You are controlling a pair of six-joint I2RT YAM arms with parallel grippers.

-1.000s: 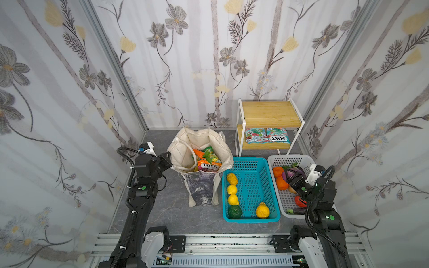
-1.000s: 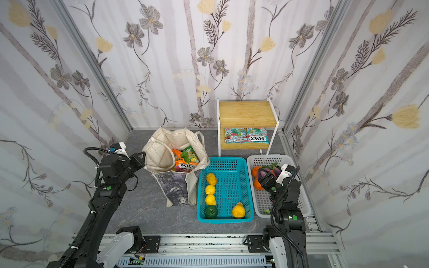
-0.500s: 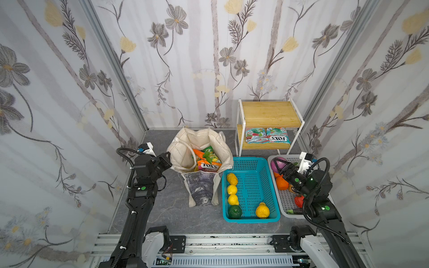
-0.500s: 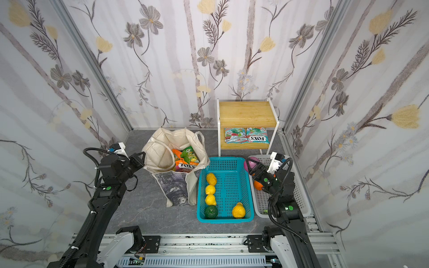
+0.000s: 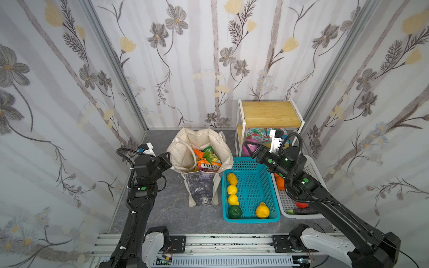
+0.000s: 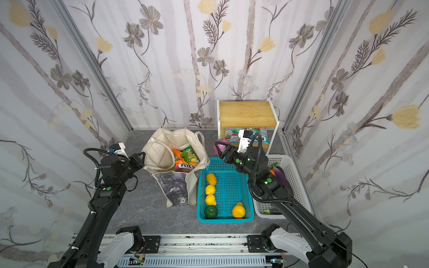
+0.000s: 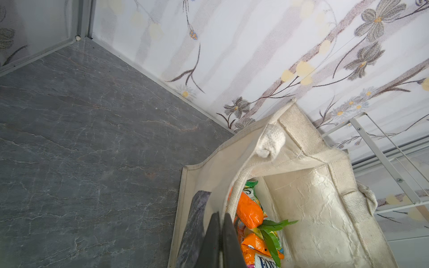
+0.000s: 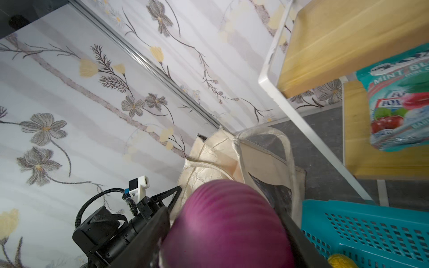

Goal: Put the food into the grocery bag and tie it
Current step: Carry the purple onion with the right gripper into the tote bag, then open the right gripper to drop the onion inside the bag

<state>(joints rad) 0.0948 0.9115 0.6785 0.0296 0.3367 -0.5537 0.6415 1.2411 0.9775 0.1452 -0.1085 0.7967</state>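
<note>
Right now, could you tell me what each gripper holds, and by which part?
The right gripper clasps the purple onion by its opposite sides; the left gripper pinches the grocery bag by its top rim.

left hand (image 5: pixel 168 160): fingers pressed together, arm stretched forward | right hand (image 5: pixel 250 148): jaws part-spread, gripping, wrist raised

Robot lab booth: floral wallpaper panels (image 5: pixel 209 58), aluminium base rail (image 5: pixel 232 242), grey stone-look floor (image 5: pixel 167 208).
</note>
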